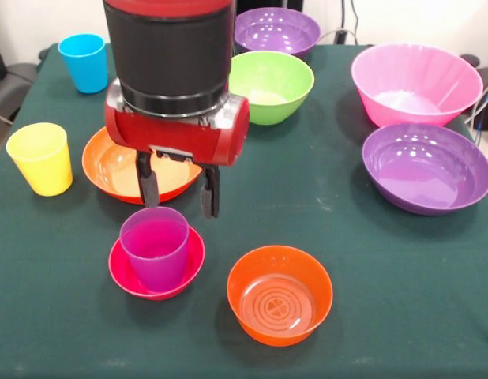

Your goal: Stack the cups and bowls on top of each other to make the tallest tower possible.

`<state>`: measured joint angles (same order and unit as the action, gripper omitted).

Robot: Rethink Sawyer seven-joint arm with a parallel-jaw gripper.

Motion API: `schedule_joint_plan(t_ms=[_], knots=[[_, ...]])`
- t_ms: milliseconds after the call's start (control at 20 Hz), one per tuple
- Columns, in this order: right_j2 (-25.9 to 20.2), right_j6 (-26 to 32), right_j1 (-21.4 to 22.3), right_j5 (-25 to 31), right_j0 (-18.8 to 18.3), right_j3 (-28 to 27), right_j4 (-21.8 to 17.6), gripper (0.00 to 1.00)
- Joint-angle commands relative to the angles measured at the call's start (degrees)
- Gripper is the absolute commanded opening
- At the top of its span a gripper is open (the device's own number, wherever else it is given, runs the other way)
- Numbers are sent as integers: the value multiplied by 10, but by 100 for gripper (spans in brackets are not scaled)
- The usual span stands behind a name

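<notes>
the gripper (178, 189) hangs at centre left of the frame with its two dark fingers (147, 185) spread apart and nothing between them. it sits just above and behind the purple cup (155, 248), apparently clear of the rim.

the tower so far is two pieces: the purple cup stands upright inside the small red bowl (157, 268) at lower left. the small orange bowl (279, 294) lies just to its right, at lower centre. the wide orange bowl (122, 167) lies behind the gripper, partly hidden by it. the yellow cup (41, 158) is at the left edge, the blue cup (83, 62) at upper left. the green bowl (272, 85) and one purple bowl (276, 31) are at top centre; the pink bowl (415, 83) and the second purple bowl (426, 166) are at right.

risks from here:
- a fingertip passing low over the cup rim could tip the cup out of the red bowl.
- a wide bowl set on the narrow cup mouth will likely rock or slide if placed off centre.
- glossy plastic gives little grip, so a pinched rim may slip.
</notes>
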<state>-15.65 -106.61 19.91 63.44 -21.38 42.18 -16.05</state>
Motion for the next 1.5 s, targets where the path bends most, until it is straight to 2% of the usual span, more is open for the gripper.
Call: schedule_joint_plan(t_ms=[50,500,800,1250,1500], knots=[[-39,142,15,62,5,3,-10,100],[-34,118,22,67,12,12,-8,100],[-24,99,41,32,10,65,-5,100],[-20,85,54,27,12,86,-4,100],[-11,57,70,-14,13,135,-6,100]])
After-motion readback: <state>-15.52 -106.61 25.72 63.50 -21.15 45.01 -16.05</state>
